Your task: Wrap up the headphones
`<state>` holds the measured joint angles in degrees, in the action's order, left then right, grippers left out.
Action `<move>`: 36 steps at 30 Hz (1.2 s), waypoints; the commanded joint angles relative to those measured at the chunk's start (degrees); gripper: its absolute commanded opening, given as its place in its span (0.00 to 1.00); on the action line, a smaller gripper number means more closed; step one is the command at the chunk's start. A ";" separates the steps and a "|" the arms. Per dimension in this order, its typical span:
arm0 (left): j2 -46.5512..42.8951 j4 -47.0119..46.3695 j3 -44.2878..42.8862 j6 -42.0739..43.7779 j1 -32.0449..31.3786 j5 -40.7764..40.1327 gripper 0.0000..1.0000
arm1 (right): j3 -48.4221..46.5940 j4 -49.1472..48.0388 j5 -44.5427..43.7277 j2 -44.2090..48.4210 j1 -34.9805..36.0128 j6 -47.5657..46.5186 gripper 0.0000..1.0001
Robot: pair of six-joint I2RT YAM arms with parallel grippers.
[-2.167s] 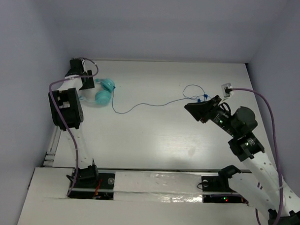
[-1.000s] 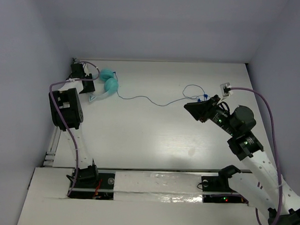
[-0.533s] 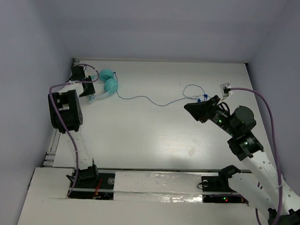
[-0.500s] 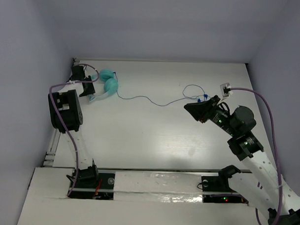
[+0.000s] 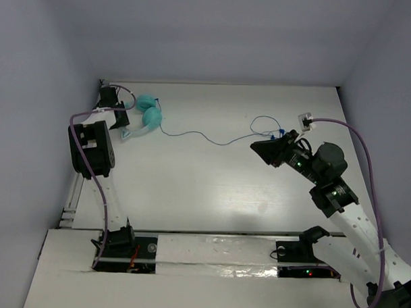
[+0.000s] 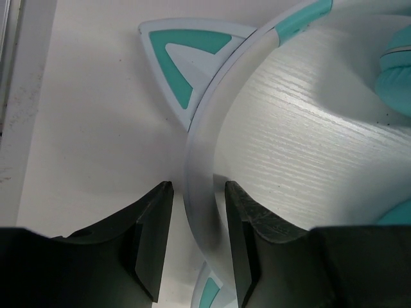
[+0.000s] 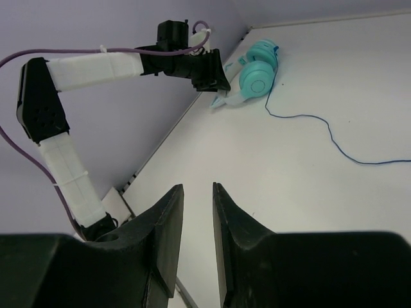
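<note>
The teal headphones (image 5: pixel 150 114) lie at the table's back left, earcups side by side. My left gripper (image 5: pixel 123 121) is closing on their pale headband (image 6: pixel 207 144), which runs between its fingers just below a cat-ear point (image 6: pixel 185 50). The thin dark-blue cord (image 5: pixel 193 134) trails right across the table to a loose loop (image 5: pixel 266 121) beside my right gripper (image 5: pixel 258 148). My right gripper (image 7: pixel 198 189) hovers above the table with its jaws a narrow gap apart and nothing between them. The headphones (image 7: pixel 257 74) and cord (image 7: pixel 308 117) lie far ahead of it.
The left arm (image 7: pixel 96 64), with its purple cable, reaches along the left wall. A metal rail (image 5: pixel 72 197) runs down the table's left edge. The back wall stands just behind the headphones.
The left gripper dragged the headphones back and turned them, pulling the cord straighter. In the last second they have held still. The right arm shifted slightly.
</note>
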<state>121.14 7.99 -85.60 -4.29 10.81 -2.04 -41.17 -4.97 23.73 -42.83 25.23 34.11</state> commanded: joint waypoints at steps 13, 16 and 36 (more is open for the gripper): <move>1.64 1.06 -2.28 -0.27 -1.66 -0.86 0.00 | 0.39 -3.37 -0.17 0.47 0.43 -1.06 0.25; 0.24 6.50 -8.34 -3.52 -2.54 1.42 0.00 | 0.74 -5.91 1.93 -1.11 0.43 -0.71 0.00; -41.59 12.13 -2.02 -8.45 -15.03 22.16 0.00 | -6.11 -2.06 -0.87 -11.73 0.43 -12.04 0.54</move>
<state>82.13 20.21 -88.58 -10.41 -4.38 14.24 -43.99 -6.42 25.04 -51.88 25.23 27.51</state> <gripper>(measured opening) 0.102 0.504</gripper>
